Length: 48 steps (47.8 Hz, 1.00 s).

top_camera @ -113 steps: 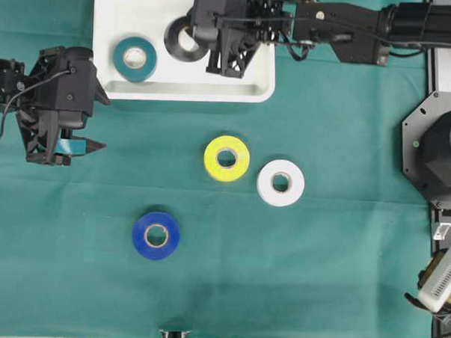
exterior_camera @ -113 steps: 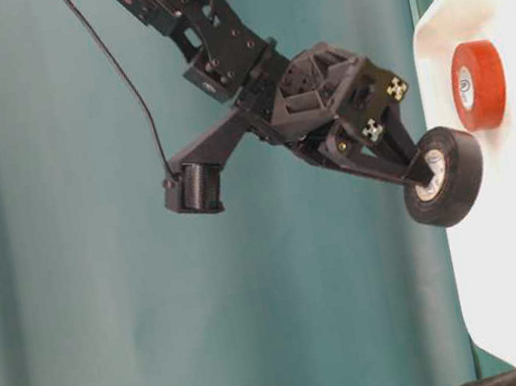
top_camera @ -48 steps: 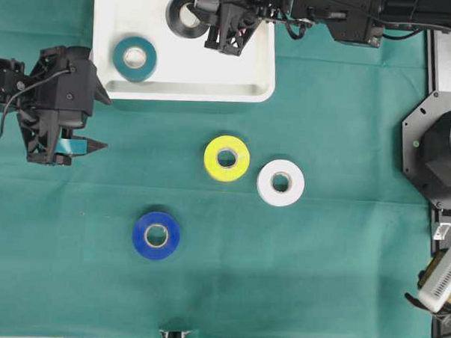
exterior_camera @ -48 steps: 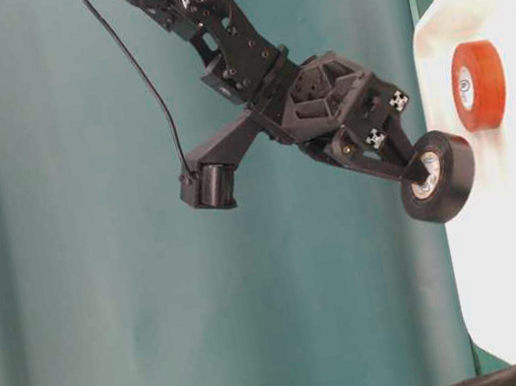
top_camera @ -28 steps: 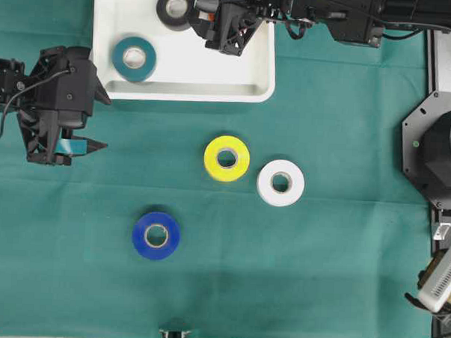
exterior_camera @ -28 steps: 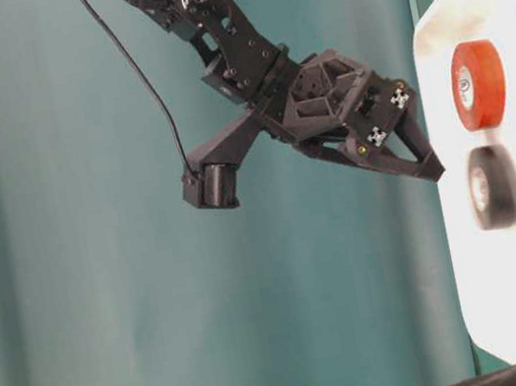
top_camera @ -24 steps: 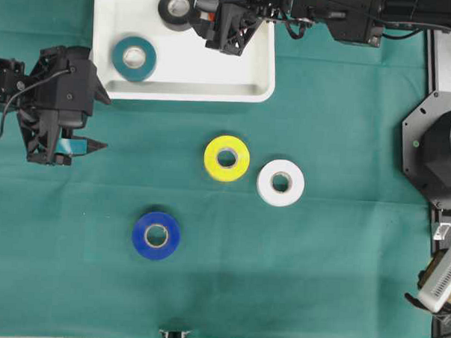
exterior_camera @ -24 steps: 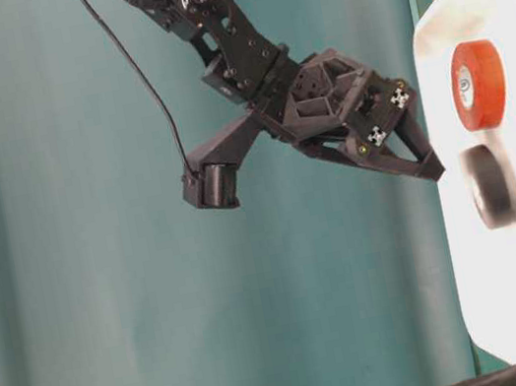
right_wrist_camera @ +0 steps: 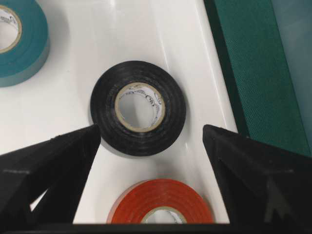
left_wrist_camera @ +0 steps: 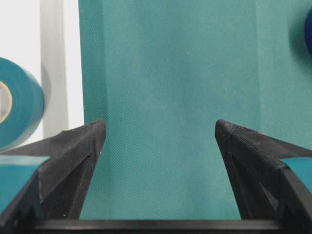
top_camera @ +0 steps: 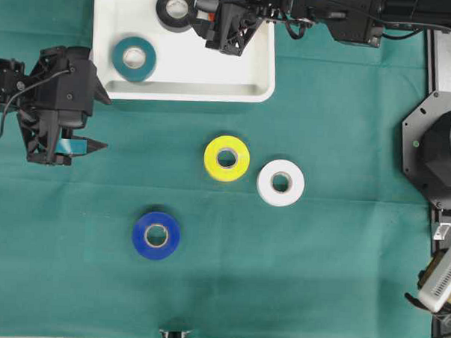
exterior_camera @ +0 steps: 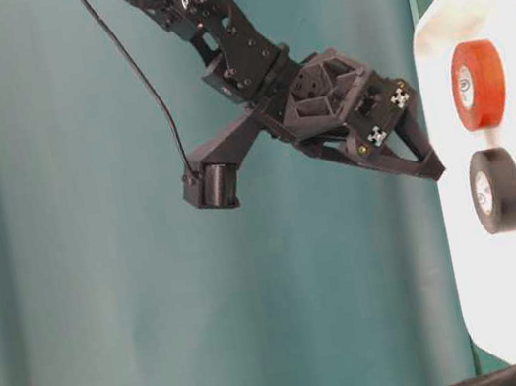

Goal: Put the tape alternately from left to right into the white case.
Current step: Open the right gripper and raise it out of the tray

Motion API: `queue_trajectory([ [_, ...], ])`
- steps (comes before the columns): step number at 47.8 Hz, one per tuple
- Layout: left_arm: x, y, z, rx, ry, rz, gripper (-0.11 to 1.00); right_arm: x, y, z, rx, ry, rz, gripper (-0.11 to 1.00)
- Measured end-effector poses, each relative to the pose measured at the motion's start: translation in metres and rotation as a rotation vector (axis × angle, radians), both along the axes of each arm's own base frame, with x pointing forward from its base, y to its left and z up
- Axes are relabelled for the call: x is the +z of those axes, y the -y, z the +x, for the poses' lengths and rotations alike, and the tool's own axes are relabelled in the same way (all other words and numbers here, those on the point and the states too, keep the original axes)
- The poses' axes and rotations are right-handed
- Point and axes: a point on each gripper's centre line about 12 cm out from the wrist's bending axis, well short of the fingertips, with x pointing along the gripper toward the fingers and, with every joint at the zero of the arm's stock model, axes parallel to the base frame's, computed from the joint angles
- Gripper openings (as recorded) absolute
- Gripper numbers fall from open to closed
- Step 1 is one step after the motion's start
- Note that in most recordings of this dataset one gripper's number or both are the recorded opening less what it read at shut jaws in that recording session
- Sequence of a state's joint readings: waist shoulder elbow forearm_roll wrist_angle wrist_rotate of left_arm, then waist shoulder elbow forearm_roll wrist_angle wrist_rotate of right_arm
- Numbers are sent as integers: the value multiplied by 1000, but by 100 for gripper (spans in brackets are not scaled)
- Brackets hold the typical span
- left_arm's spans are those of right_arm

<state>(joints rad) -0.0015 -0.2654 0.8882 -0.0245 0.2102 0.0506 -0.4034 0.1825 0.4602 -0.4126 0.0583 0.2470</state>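
Observation:
The white case [top_camera: 139, 90] sits at the top of the green cloth. In it lie the teal tape [top_camera: 134, 57] and the black tape [top_camera: 176, 8]. The red-orange tape [exterior_camera: 477, 84] lies beside the black one [exterior_camera: 496, 190]; overhead, the right arm hides it. My right gripper [right_wrist_camera: 151, 130] hovers open above the black tape [right_wrist_camera: 138, 108] and the red-orange tape [right_wrist_camera: 163, 200], holding nothing. My left gripper [top_camera: 100, 122] is open and empty over the cloth, just left of the case. The yellow [top_camera: 227, 158], white [top_camera: 280, 183] and blue [top_camera: 156, 235] tapes lie on the cloth.
A grey round base [top_camera: 436, 148] stands at the right edge, with a pale device [top_camera: 442, 276] below it. The right arm [top_camera: 337, 20] stretches across the case's top right corner. In the left wrist view the teal tape [left_wrist_camera: 17, 109] shows at the left edge.
The right gripper opened and let go of the black tape. The roll dropped into the case and settled flat between the red-orange and teal rolls. The left arm has not moved.

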Motion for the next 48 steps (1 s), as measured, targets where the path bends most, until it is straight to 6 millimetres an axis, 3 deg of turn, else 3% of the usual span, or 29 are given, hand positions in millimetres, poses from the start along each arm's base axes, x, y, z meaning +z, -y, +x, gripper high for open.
queue_trajectory([
  [15, 0, 0, 0, -2, 2, 2, 96, 6, -31, -9, 56, -2, 3, 79],
  [34, 0, 0, 0, 1, 0, -1, 96, 15, -98, -36, 198, -5, 6, 78],
  [48, 0, 1, 0, 16, -2, -19, 96, 11, -137, -62, 293, -26, 12, 78],
])
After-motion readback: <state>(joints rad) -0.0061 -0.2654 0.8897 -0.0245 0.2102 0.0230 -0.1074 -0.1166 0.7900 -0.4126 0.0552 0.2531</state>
